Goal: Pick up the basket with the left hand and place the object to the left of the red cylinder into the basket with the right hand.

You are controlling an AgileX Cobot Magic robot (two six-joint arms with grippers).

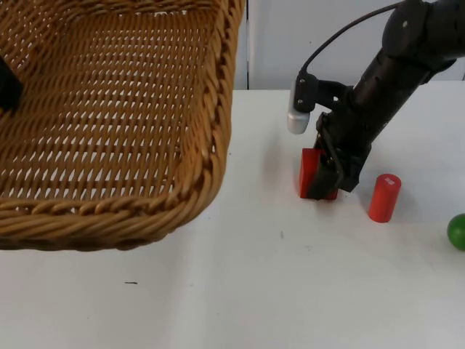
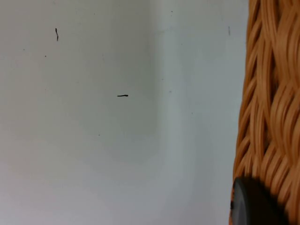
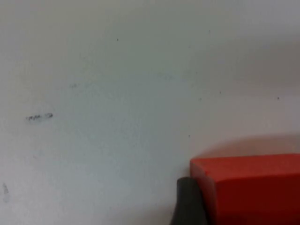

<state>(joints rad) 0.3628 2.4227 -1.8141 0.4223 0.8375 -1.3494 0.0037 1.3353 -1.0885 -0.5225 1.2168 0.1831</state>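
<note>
We have the basket (image 1: 109, 123) raised off the table (image 1: 254, 291) at the left, the left gripper (image 2: 255, 204) clamped on its rim. Our right gripper (image 1: 327, 178) is down at the red block (image 1: 312, 171), just left of the red cylinder (image 1: 383, 197); we cannot tell whether its fingers have closed. Next we need a lift leftward over the rim.

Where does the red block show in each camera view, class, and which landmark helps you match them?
Top view: red block stands on the white table, left of the red cylinder, at the right end effector.
Left wrist view: left end effector on the basket rim, above the white table.
Right wrist view: red block beside the right end effector.
Shared landmark: the white table.
</note>
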